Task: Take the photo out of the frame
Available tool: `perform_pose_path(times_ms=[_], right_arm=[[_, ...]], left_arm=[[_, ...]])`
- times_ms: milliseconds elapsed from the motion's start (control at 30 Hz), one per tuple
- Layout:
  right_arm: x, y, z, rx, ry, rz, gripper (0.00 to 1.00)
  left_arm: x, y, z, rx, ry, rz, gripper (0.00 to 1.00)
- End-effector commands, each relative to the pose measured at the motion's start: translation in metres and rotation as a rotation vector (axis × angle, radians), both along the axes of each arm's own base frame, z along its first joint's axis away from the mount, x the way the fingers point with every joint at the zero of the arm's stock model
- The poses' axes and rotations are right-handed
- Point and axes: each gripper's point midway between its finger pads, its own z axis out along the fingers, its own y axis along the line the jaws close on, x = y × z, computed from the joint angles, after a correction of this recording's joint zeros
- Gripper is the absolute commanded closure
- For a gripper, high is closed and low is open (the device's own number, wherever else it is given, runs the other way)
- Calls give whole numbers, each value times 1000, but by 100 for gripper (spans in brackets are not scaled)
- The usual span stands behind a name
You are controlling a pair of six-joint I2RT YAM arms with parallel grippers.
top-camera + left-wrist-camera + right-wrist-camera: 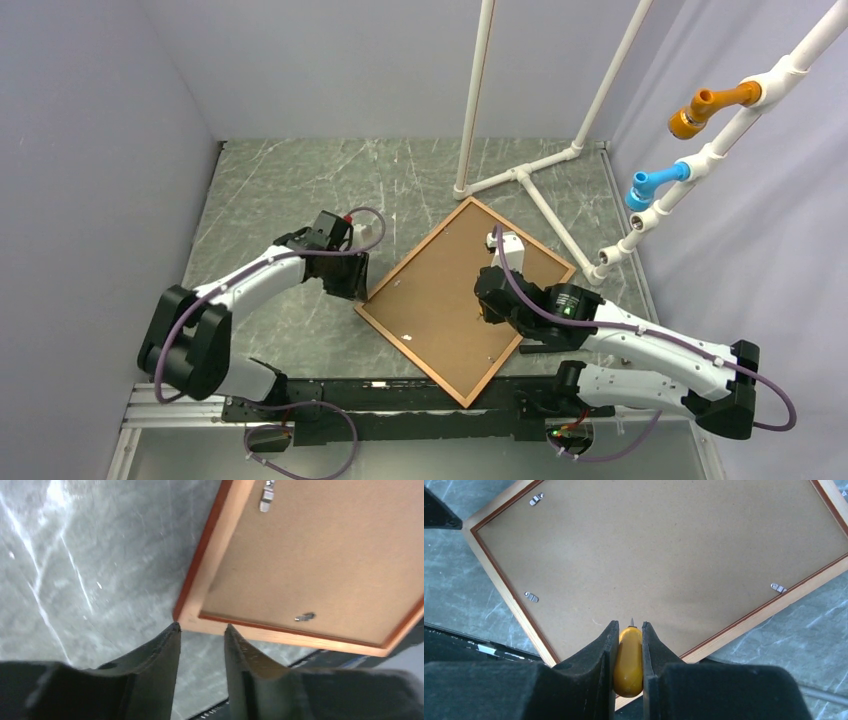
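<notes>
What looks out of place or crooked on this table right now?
The frame lies face down, turned diagonally, its near corner over the black rail at the arms' bases. Nothing looks damaged or spilled.

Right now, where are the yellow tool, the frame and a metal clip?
yellow-handled tool (628, 660): right wrist view, handle middle
frame (206, 565): left wrist view, wooden border
metal clip (778, 587): right wrist view, its middle

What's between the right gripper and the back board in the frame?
A yellow-handled tool, clamped in the right gripper; its thin metal tip points at the brown back board. Shows in the right wrist view.
</notes>
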Motion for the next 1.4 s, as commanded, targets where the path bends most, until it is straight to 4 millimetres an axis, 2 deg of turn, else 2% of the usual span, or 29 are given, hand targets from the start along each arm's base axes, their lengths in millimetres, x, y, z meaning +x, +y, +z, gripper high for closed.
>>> perform_pose_path(times_ms=[0,67,167,333,467,567,633,700,800,967,1067,1167,1267,1367], right_arm=[[5,6,11,46,-30,16,100],[7,7,13,47,-32,18,100],[12,10,14,51,-30,23,100],[20,15,19,79,-27,22,100],[23,17,22,104,-31,24,100],[25,17,17,106,-16,26,100],[28,17,15,106,-10,26,100],[30,16,14,109,-11,22,100],[33,15,14,113,-13,20,100],[37,13,10,116,-12,15,100],[38,12,8,122,-6,15,100],[38,14,9,134,-5,21,100],[37,14,11,137,-1,23,100],[36,13,12,148,-2,21,100]], left_arm=[[0,2,33,-5,-20,87,49],[12,-5,41,-30,-67,62,43],[29,-19,38,-47,-90,20,40],[49,-21,5,43,-71,1,40],[47,-30,-11,45,-50,-30,40],[40,-29,-20,74,-31,-16,42],[30,-21,-30,106,14,9,50],[19,-11,-38,147,56,48,65],[2,2,-43,180,89,90,80],[-17,25,-40,242,102,126,88],[-8,39,-34,281,63,141,88],[11,44,-28,283,34,133,91],[28,63,-28,366,35,122,91],[38,75,-20,429,20,143,90]])
